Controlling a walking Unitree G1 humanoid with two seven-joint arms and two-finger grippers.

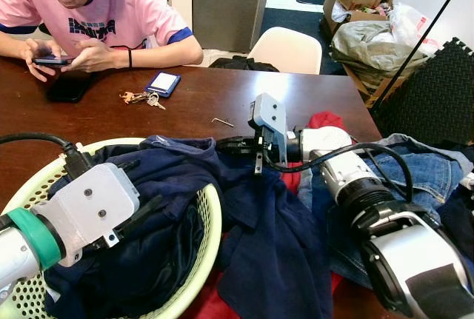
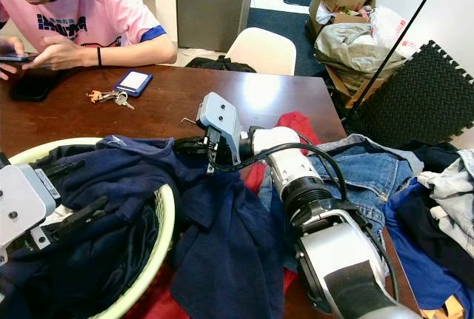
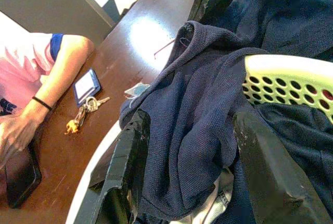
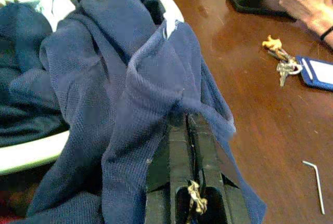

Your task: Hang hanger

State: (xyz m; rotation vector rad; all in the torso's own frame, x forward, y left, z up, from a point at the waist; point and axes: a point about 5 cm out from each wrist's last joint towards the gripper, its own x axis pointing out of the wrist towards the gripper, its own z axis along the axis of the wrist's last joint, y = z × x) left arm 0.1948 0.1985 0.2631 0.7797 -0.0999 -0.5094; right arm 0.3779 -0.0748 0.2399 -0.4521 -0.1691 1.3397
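A navy blue knitted garment (image 1: pixel 185 160) is seen draped over the far rim of a pale green perforated plastic laundry basket (image 1: pixel 211 208), which stands at the near left corner of a dark brown wooden table (image 1: pixel 192 108). The garment's long axis runs across the table from the basket toward the robot's right, and its gathered end points at the right gripper (image 4: pixel 190 116). There its folds converge and are pinched between jaws closed tight on the cloth. The left gripper (image 3: pixel 191 117) is held over the basket with its jaws spread wide. A hanging fold of the navy cloth lies between its fingers (image 3: pixel 125 151), but no grip on it can be made out. One basket and one held garment are counted. Toward the table's right edge, one pair of blue denim jeans (image 1: pixel 429 171) and one red cloth (image 1: pixel 326 121) are heaped. On the far half of the table lie one bunch of keys (image 1: pixel 141 98), one blue card holder (image 1: pixel 164 83), one small bent hex key (image 1: pixel 221 121) and one black phone (image 1: pixel 68 86). A second phone (image 1: pixel 50 61) is held by a person in a pink T-shirt (image 1: pixel 111 8) seated at the far edge. The pinch itself is shown plainly by the right wrist view, and the fingers at the garment's edge are also seen in the eye views. Further clothing at the right edge is shown by the right eye view.
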